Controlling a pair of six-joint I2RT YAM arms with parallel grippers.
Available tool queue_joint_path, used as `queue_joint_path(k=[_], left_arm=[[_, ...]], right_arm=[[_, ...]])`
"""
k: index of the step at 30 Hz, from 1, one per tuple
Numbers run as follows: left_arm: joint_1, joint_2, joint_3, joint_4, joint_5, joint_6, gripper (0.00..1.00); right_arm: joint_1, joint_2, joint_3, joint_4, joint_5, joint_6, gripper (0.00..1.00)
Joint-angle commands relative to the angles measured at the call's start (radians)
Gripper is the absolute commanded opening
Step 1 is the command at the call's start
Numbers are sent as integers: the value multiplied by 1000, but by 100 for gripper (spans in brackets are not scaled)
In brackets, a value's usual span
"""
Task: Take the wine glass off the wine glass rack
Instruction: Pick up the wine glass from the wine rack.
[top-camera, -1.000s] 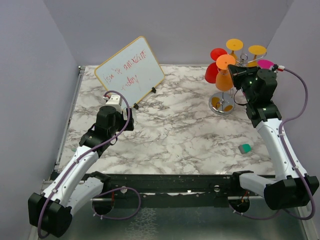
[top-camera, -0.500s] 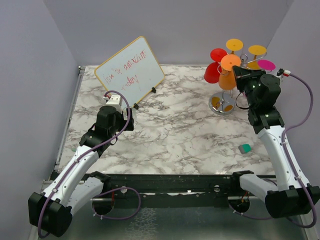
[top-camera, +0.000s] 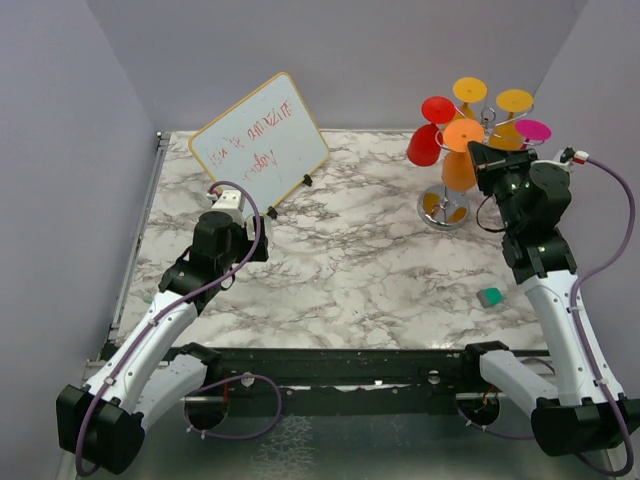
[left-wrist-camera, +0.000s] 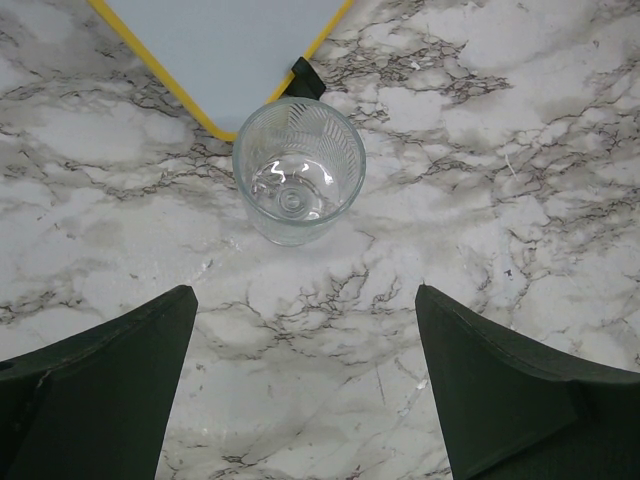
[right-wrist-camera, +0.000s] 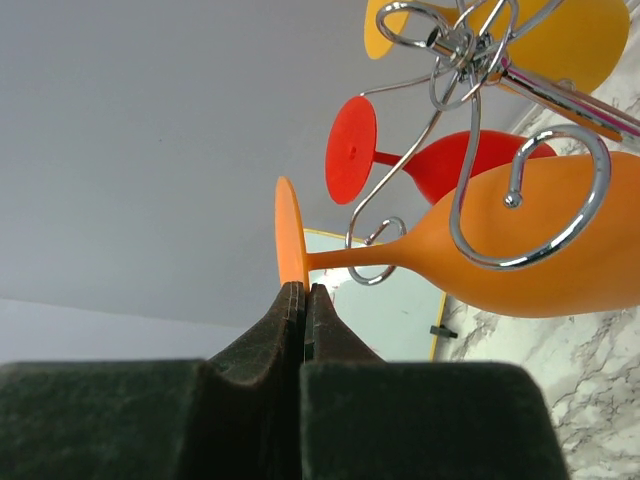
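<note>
My right fingers (right-wrist-camera: 262, 340) pinch the orange wine glass (right-wrist-camera: 560, 285) only by its foot rim, mid-frame; it may slip, or snag the wine glass rack (right-wrist-camera: 600, 180).

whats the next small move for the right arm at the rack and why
Probably ease the right gripper outward along the wire, away from the post. Its fingers look pinched on the foot rim of the orange wine glass, but the stem sits inside a curl of the wine glass rack, so lifting straight up would likely snag.
</note>
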Motion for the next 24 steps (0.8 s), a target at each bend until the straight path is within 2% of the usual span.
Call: queue_joint_path(k=[1, 9, 17, 24], left_arm=[[-1, -19, 16, -12, 24, 1, 92], [-1, -44, 13, -12, 20, -5, 94], [0, -73, 12, -9, 31, -12, 95], [-1, -121, 4, 33, 127, -13, 99]], right_arm=[[1, -16, -22, -15, -65, -30, 0], [1, -39, -9, -30, -235, -131, 1], [2, -14, -10, 10, -596, -258, 0], [4, -18, -23, -46, -818, -395, 1]])
